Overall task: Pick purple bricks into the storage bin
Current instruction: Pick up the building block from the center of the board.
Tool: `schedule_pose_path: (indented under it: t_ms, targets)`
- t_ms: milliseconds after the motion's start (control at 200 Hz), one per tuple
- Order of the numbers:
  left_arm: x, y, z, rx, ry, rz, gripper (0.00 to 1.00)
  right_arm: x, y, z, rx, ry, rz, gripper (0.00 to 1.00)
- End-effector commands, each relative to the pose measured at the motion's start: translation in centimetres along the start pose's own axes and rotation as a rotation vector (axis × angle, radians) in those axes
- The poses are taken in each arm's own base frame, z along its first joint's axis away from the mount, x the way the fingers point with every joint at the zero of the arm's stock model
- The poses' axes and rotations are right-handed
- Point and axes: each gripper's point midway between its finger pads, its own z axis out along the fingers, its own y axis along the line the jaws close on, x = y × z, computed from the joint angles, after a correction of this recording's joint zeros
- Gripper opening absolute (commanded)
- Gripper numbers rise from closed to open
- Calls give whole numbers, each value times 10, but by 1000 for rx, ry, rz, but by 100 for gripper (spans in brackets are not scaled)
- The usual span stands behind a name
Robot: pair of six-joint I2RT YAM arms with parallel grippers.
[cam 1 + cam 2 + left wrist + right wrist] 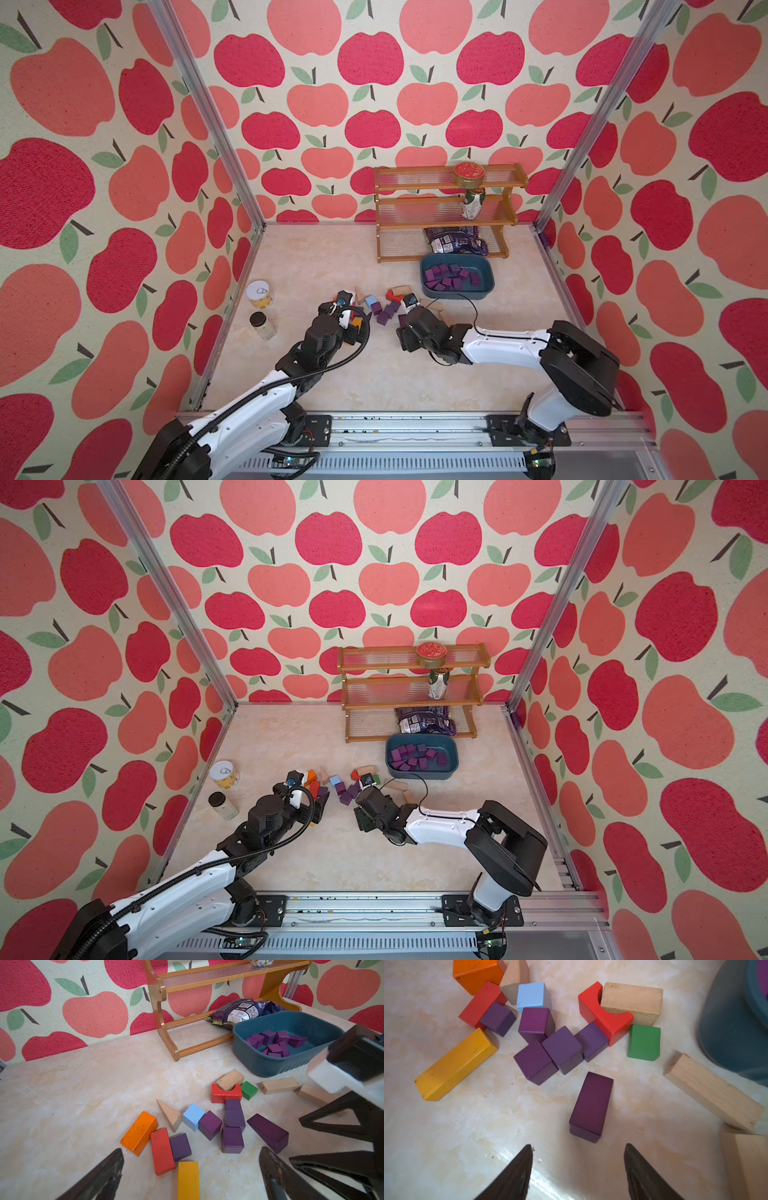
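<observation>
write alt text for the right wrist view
The open, empty right gripper hangs just short of a long purple brick lying alone on the table. Five more purple bricks cluster farther off among coloured and plain wooden blocks, with the teal storage bin at the frame edge.

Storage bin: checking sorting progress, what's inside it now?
The storage bin holds only purple bricks, roughly a dozen, loosely piled, with bare floor at one end. They overlap, and its near wall hides some in the left wrist view, so no exact count.
</observation>
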Motion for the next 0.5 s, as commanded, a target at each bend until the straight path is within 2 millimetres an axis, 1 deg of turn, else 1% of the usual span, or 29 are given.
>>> schedule_pose_path:
  t_ms: [0,105,240,330,495]
  targets:
    - [4,7,-2,-30,0,-20,99,-13,-1,4,34,-40,34,71]
    - [4,8,-1,-33,0,-25,99,-11,0,10,42,-26,34,69]
    - [4,8,-1,-30,0,-31,99,-11,4,16,41,-7,34,61]
    - [5,7,-1,-29,1,-32,99,-9,3,20,51,2,36,60]
    - [4,9,-1,-32,-2,-36,99,-8,0,22,72,12,40,55]
